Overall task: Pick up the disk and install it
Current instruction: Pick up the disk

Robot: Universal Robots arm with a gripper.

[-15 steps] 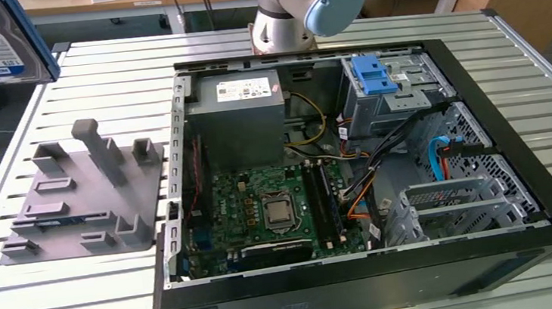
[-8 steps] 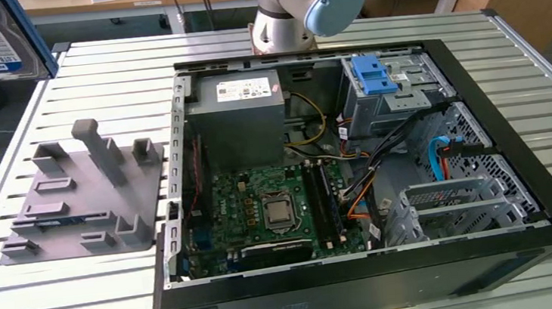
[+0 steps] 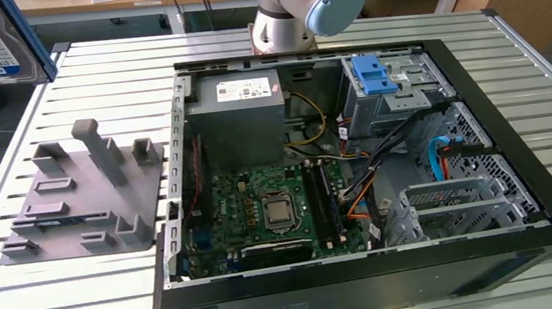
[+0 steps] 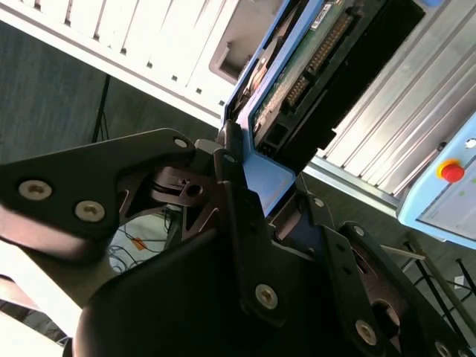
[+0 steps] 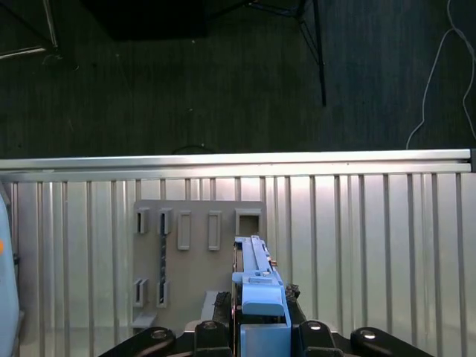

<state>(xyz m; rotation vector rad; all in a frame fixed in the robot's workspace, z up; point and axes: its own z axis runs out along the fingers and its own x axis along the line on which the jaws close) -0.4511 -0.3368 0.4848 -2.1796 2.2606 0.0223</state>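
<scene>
As I read it remotely, progress: pickup done, install not yet done.
Gripper (image 5: 262, 331): fingers clamped on the disk (image 5: 256, 279) by its blue frame.
Disk place: aloft, upper left of the exterior view, off the grey fixture (image 3: 77, 196).
Case (image 3: 521, 176): lid off, centre frame.

Slatted metal table (image 3: 67, 296) before me, carrying two items. Toward the exterior view's left: a grey fixture (image 3: 82, 192) of upright posts and slots (I find its slots plainest in the first wrist view). Just beside it, toward the right: an open computer case (image 3: 370, 286) holding a grey power supply (image 3: 242, 116), a green motherboard (image 3: 272, 212) and a metal drive cage (image 3: 393, 105) topped by a blue latch (image 3: 375, 77).
</scene>
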